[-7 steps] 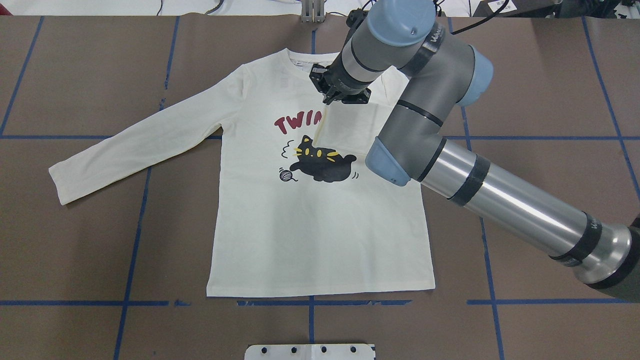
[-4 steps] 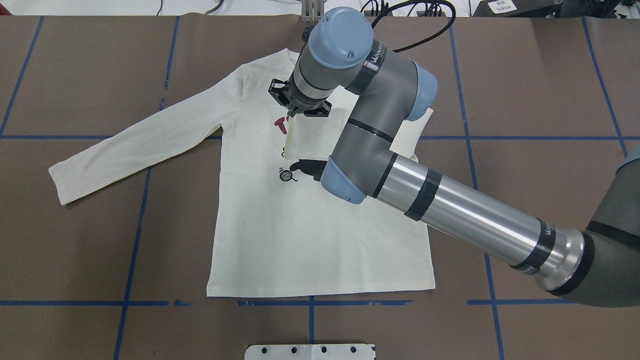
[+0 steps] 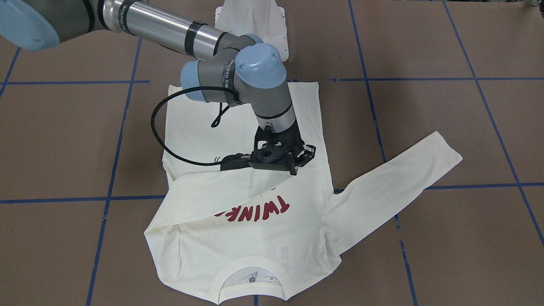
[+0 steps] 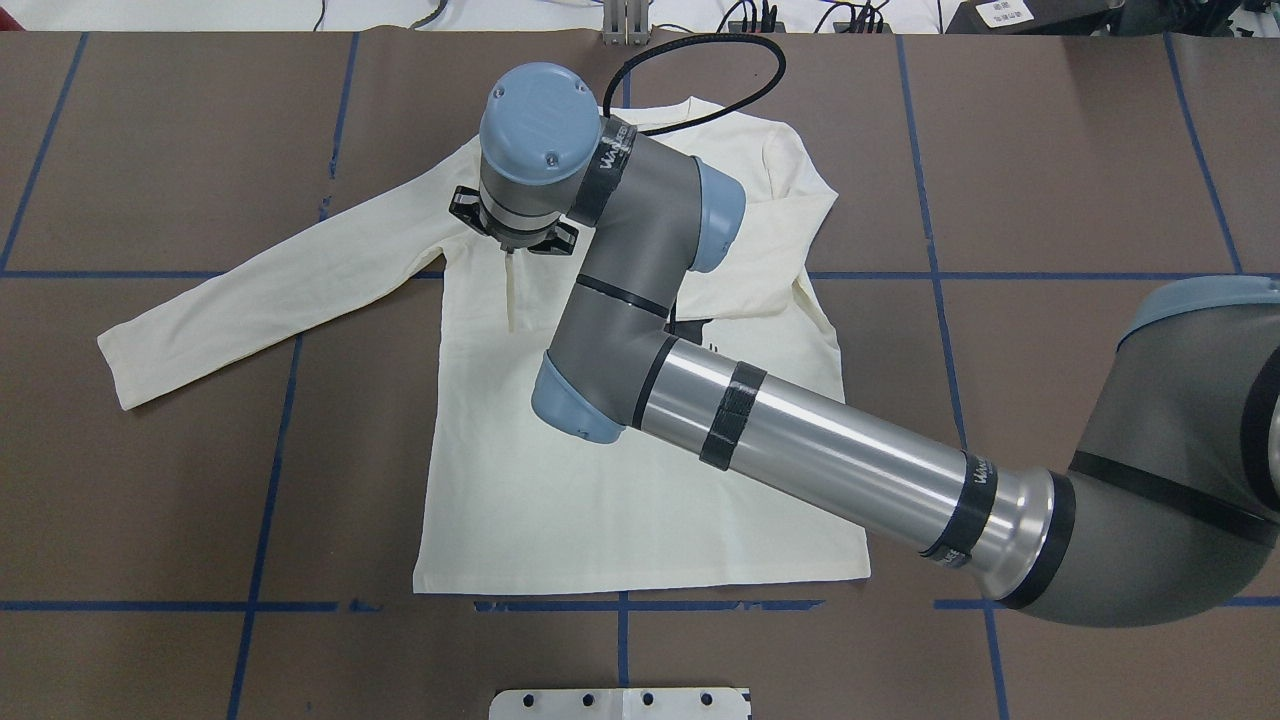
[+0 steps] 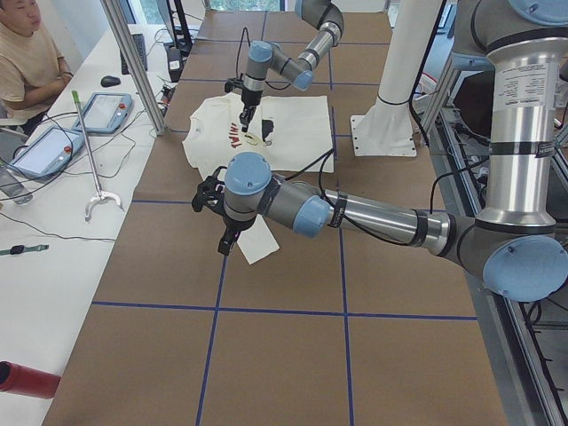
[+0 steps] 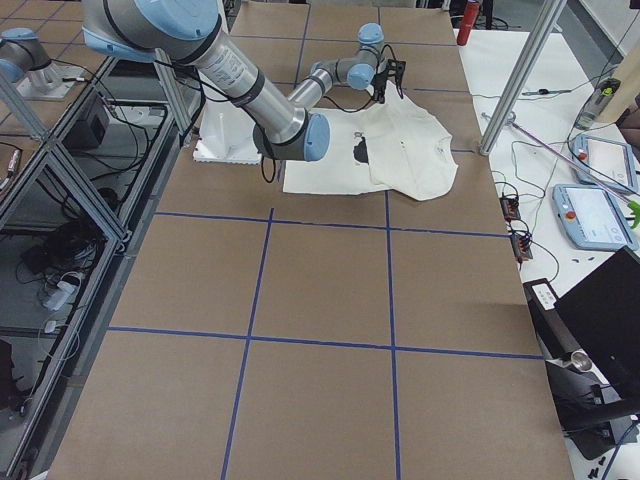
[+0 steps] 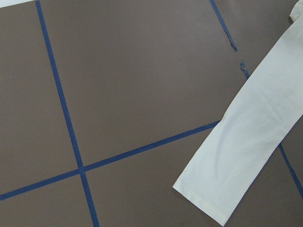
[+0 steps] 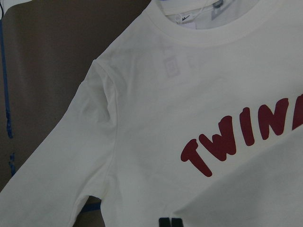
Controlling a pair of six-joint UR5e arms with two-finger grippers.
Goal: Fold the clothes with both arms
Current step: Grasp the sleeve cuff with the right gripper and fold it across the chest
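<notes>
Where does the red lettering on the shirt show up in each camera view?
Front-facing: red lettering, lower centre, upside down.
Overhead: not visible, behind the right arm.
Exterior left: lettering, tiny, upper centre.
Exterior right: cannot make it out.
Left wrist: not in it.
Right wrist: lettering, right of centre.
Shared landmark: shirt collar.

Shirt (image 4: 600, 500) on table (image 4: 1100, 150); one sleeve (image 3: 212, 191) across chest, end in right gripper (image 3: 299, 165)

There is one table (image 4: 150, 500), one shirt (image 4: 520, 520), two robot arms, namely a right arm (image 4: 830, 455) and a left arm (image 5: 382, 217), one white pedestal (image 5: 386, 133), one person (image 5: 35, 67) and two control tablets (image 5: 111, 108) (image 5: 43, 153).
</notes>
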